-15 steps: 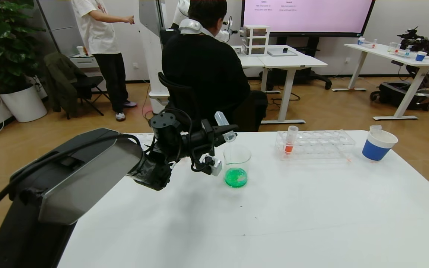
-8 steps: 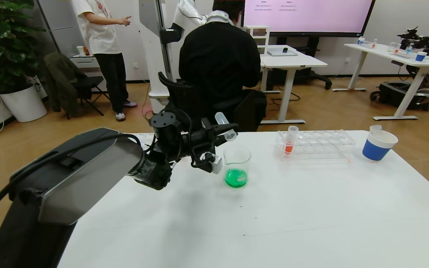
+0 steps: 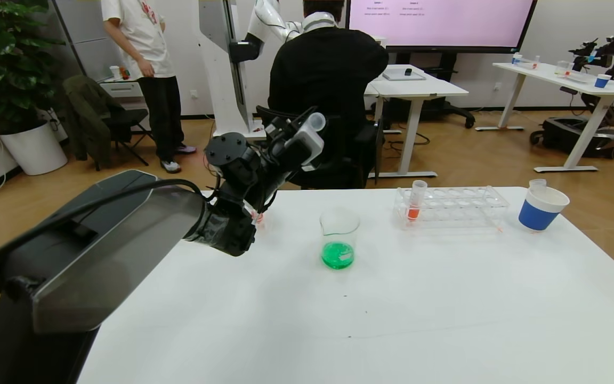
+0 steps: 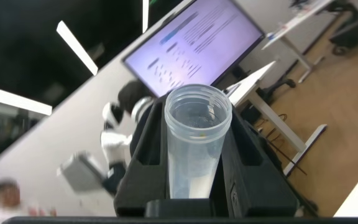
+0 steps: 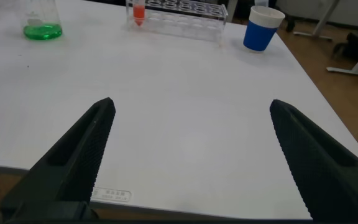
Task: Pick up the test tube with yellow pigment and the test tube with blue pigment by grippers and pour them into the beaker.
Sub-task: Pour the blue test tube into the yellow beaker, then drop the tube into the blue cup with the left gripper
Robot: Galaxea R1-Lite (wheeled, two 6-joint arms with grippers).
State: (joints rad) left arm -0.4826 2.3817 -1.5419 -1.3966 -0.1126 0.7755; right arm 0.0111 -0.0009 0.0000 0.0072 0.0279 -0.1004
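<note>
your left gripper (image 3: 307, 133) clamped on an empty tube (image 4: 196, 140), beaker (image 3: 338, 238) with green liquid below it, right gripper (image 5: 191, 155) spread wide over bare table (image 5: 185, 112)

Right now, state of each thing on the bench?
Left tool: shut on an empty test tube, raised behind the beaker.
Right tool: open, empty, low over the table's near edge.
Beaker: upright, green liquid at bottom.
Rack: one tube with orange-red liquid standing in it.
Paper cup: upright.
</note>
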